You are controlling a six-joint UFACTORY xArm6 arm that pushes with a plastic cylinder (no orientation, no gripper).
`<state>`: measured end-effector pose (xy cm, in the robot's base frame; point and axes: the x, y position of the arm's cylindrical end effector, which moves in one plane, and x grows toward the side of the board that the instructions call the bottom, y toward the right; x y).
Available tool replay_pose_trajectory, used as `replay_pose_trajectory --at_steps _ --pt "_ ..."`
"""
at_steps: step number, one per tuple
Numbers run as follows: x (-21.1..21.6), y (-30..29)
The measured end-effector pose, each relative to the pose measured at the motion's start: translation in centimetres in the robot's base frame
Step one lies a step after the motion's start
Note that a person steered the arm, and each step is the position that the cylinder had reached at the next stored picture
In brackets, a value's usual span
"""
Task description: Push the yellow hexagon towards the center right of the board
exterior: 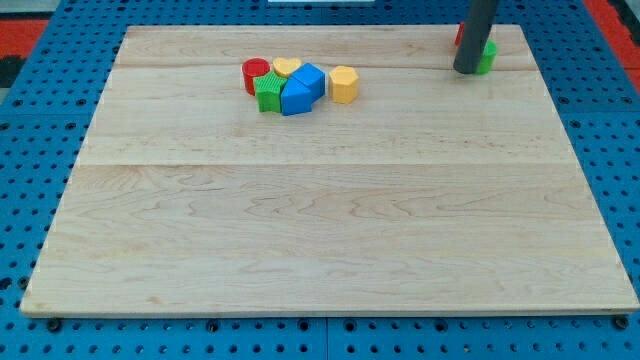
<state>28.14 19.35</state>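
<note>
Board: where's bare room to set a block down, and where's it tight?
Free: the whole board below the cluster, plus the top strip between the yellow hexagon and my tip. Crowded: the top-left cluster around the blue block, and the top-right corner, where my tip touches a green block.

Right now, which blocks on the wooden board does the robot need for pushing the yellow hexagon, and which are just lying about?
For the job:
yellow hexagon block, at the cluster's right edge
my tip, far off near the view's top right

Just lying about:
red cylinder block
yellow heart-shaped block
green ridged block
two blue blocks
green block and red block behind the rod, shapes hidden
</note>
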Motion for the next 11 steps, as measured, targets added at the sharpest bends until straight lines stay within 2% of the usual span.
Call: replay_pose_trajectory --at_steps 2,3,5,7,9,10,11 --pt "2.7 -1.3" --pt "2.4 -7.2" --pt "-1.1 -14.0" --pt "0.4 -19.4" --pt "4.3 -17.6" --pt "4.4 -12.5" --pt "8.1 -10.6"
